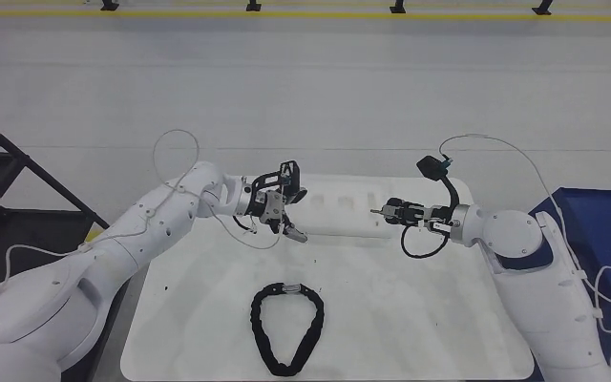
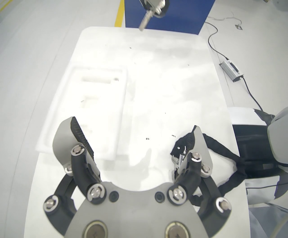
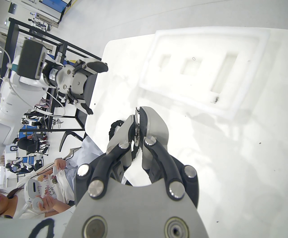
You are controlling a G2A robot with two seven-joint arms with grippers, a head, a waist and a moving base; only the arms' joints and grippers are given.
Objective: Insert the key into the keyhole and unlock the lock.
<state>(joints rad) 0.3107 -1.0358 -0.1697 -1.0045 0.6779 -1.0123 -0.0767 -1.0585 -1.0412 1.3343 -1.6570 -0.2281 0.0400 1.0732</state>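
Observation:
A black fabric-covered chain lock (image 1: 286,327) lies in a closed loop on the white table's near middle, its metal lock body at the top of the loop. My left gripper (image 1: 300,214) hangs open above the table, beyond the loop and empty; its fingers (image 2: 74,135) stand wide apart, with part of the lock (image 2: 225,155) behind one. My right gripper (image 1: 387,212) is shut on the key (image 3: 136,126) and faces the left one across a gap. The key's silver blade (image 2: 144,21) points toward the left gripper (image 3: 85,86).
A white foam tray (image 1: 344,215) with shallow rectangular pockets lies at the table's far edge, under and between the grippers. A blue bin (image 1: 582,205) stands off the table's right side. A black frame (image 1: 29,181) stands to the left.

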